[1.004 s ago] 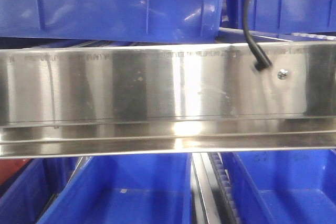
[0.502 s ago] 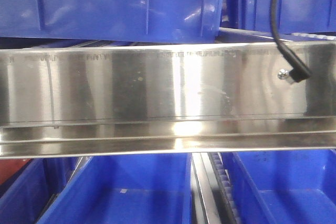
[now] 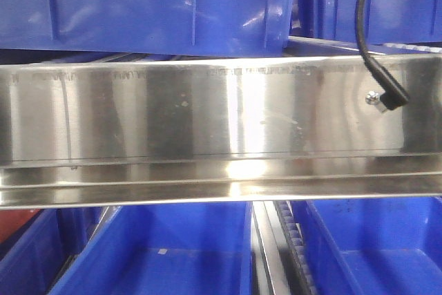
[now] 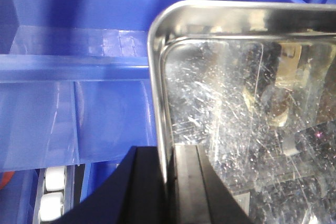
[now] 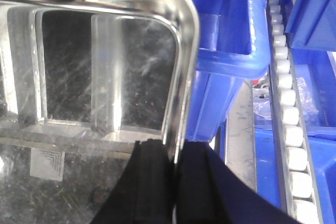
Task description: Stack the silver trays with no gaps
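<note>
The left fingers (image 4: 139, 192) are clamped on the left rim of a silver tray (image 4: 247, 103), one finger outside the rim and one inside the pan. The tray's rounded corner sits ahead of the grip, and its bottom is scratched and mirror-bright. A blue bin (image 4: 79, 77) lies just beyond and to the left of it, and white rollers (image 4: 51, 203) show at the lower left.

The right fingers (image 5: 149, 182) are closed in the same way on the right rim of a silver tray (image 5: 105, 51). Whether this is the same tray cannot be told. Another blue bin (image 5: 226, 51) stands just beside that rim, with a roller track (image 5: 286, 103) further right.

The front view shows neither tray nor fingers. A steel shelf rail (image 3: 207, 122) spans it, a black cable (image 3: 366, 32) ends by its screw (image 3: 373, 98), and there are upper bins (image 3: 159, 5) above and lower bins (image 3: 173, 253) below.
</note>
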### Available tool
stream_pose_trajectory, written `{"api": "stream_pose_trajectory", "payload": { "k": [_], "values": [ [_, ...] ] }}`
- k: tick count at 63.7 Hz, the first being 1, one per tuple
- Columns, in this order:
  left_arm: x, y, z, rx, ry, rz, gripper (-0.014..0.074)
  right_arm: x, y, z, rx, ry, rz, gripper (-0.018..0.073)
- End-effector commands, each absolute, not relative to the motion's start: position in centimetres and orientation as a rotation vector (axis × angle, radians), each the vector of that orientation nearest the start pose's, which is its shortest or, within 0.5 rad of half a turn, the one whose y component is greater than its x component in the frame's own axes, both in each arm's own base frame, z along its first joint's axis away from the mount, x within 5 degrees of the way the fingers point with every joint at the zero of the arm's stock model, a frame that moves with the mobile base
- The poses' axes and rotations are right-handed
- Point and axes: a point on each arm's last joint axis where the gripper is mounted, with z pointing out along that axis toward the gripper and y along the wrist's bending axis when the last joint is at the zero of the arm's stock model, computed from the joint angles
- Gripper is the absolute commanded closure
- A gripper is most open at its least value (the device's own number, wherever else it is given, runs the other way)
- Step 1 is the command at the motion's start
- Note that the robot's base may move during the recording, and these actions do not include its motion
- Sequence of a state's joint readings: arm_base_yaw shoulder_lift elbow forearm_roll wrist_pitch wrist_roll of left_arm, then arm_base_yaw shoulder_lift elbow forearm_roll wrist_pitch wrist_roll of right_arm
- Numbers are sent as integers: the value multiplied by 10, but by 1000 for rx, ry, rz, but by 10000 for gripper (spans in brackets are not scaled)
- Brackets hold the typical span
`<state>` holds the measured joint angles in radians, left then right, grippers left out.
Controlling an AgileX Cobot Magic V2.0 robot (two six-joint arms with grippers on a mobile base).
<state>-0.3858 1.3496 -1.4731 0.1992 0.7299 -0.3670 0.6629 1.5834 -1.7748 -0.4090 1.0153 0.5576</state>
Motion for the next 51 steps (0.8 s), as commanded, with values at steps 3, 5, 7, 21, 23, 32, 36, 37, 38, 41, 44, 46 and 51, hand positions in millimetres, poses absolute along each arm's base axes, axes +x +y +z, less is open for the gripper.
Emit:
{"api": "stream_pose_trajectory", "payload": {
  "k": [3, 5, 7, 21, 23, 32, 36, 37, 38, 41, 44, 46, 51],
  "values": [
    [275, -103, 451, 112, 1990, -274, 605, 286, 188, 449, -223, 2160, 171, 617],
    [275, -103, 451, 112, 1990, -274, 605, 286, 188, 449, -223, 2160, 171, 617],
    [275, -103, 451, 112, 1992, -273, 605, 286, 188, 449, -222, 2162, 175, 617],
    [274, -104, 451, 108, 1993, -285, 605, 287, 189, 450, -225, 2144, 196, 617],
    [274, -104, 451, 108, 1993, -285, 605, 287, 189, 450, -225, 2144, 196, 617],
    [275, -103, 451, 111, 1989, -276, 605, 287, 191, 452, -229, 2125, 209, 617],
    [274, -103, 450, 111, 1997, -274, 605, 288, 191, 453, -232, 2110, 220, 617],
    [274, -103, 450, 111, 1997, -274, 605, 288, 192, 453, -232, 2106, 222, 617],
    [274, -103, 450, 111, 1997, -274, 605, 288, 192, 454, -233, 2101, 226, 617],
    [274, -103, 451, 111, 1991, -275, 605, 288, 192, 454, -234, 2096, 229, 617],
    [272, -102, 453, 110, 1981, -279, 605, 288, 192, 455, -235, 2092, 232, 617],
    [271, -102, 457, 111, 1961, -283, 605, 288, 193, 455, -237, 2090, 234, 617],
    [268, -100, 462, 122, 1916, -270, 605, 287, 194, 455, -250, 2078, 212, 617]
  ]
}}
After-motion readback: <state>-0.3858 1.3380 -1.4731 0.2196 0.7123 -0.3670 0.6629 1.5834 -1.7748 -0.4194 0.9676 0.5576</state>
